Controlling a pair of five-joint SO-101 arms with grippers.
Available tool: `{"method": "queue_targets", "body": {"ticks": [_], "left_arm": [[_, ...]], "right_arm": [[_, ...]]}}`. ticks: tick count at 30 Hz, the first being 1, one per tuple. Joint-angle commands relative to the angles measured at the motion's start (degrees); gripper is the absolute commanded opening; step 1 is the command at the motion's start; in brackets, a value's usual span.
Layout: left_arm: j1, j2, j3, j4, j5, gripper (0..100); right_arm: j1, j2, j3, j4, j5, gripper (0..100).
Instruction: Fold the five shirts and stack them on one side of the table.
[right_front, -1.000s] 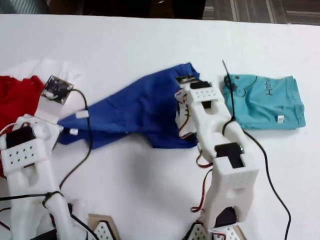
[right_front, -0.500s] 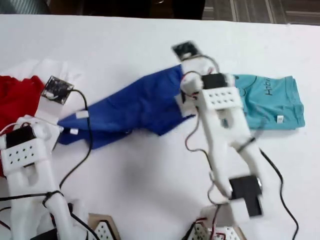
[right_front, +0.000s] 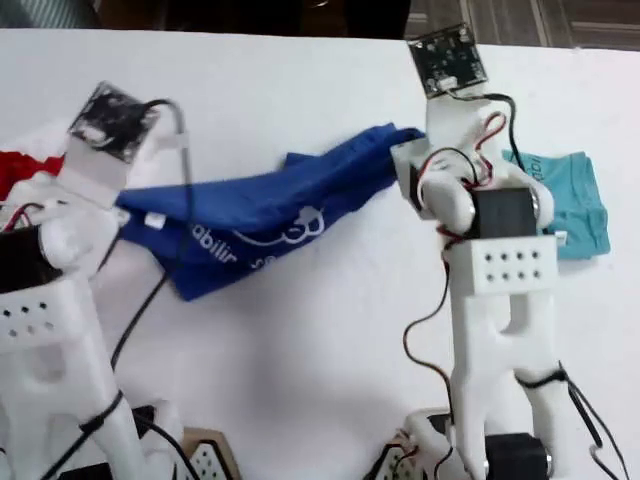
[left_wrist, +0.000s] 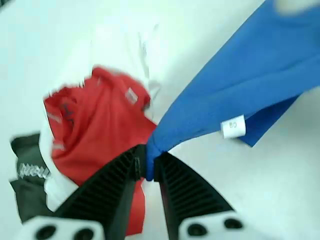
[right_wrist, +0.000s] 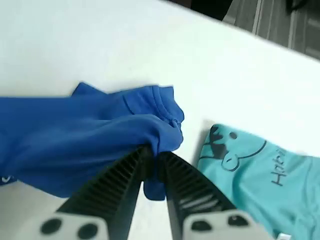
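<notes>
A blue shirt (right_front: 270, 215) hangs stretched between both arms above the table. My left gripper (left_wrist: 149, 167) is shut on one corner of the blue shirt (left_wrist: 240, 90), with a small white tag (left_wrist: 233, 127) just beyond. My right gripper (right_wrist: 152, 160) is shut on the bunched other end of the blue shirt (right_wrist: 75, 135). A folded teal shirt (right_front: 575, 205) lies at the right, partly behind the right arm (right_front: 495, 260); it also shows past the right gripper (right_wrist: 250, 165). A red shirt (left_wrist: 90, 130) lies in a heap with white and black cloth at the left.
The heap of unfolded shirts (right_front: 25, 165) sits at the table's left edge, partly behind the left arm (right_front: 50, 300). Bare white tabletop (right_front: 300, 360) spreads in front of the blue shirt. Cables (right_front: 150, 290) trail from both arms.
Both arms have risen and lifted the blue shirt off the table. The right arm swung to the right, pulling the shirt taut, so its white print now shows.
</notes>
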Motion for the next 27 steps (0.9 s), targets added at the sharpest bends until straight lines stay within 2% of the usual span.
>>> {"method": "queue_targets", "body": {"ticks": [1, 7, 11, 23, 27], "left_arm": [[3.3, -1.4, -8.6, 3.4, 0.6, 3], [3.4, -1.5, -20.0, 8.8, 0.7, 3], [3.3, -3.3, -24.7, 9.3, 2.4, 3], [3.4, -18.7, -24.7, 9.2, 3.0, 3], [3.3, -21.1, -25.2, 9.1, 3.0, 3]], "right_arm": [[0.9, -6.7, -0.7, -1.8, 0.3, 2.1], [2.6, -21.4, -0.7, -1.0, 0.3, 2.0], [3.2, -30.5, -0.7, -0.9, 0.3, 2.0], [3.2, -44.7, -2.3, -1.9, 0.4, 2.0], [3.2, -46.6, -8.5, -1.6, 6.4, 2.0]]}}
